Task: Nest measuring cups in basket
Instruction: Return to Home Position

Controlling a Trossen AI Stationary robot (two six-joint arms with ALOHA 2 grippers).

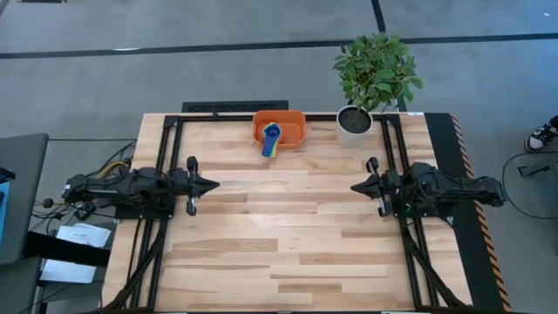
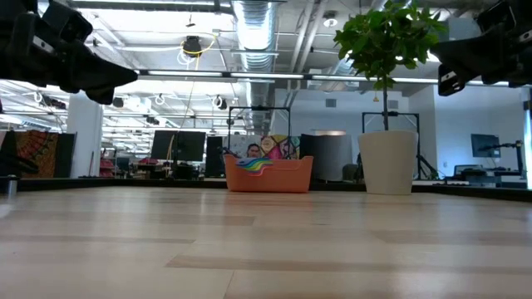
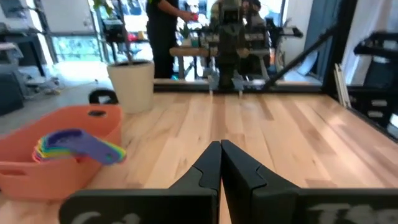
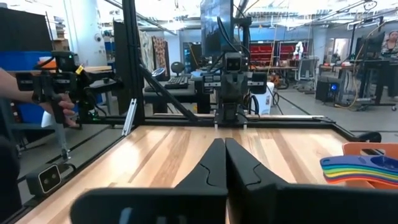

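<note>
My two arms hang above the wooden table (image 1: pixel 288 244), one on each side. Seen from above, my left gripper (image 1: pixel 212 184) is at 9 o'clock and points to the middle. My right gripper (image 1: pixel 356 186) is at 3 o'clock and points back at it. Both are squeezed tight, fingers touching, with nothing in them. The orange basket (image 1: pixel 295 129) sits at 12 o'clock, at the far edge, well apart from both grippers. The measuring cups (image 1: pixel 271 138) are in it, one inside the next, with a blue one on top. Their handles fan out like a rainbow and stick out over the rim toward 6 o'clock. A white plant pot (image 1: pixel 354 123) with green leaves stands near the basket, at 1 o'clock.
</note>
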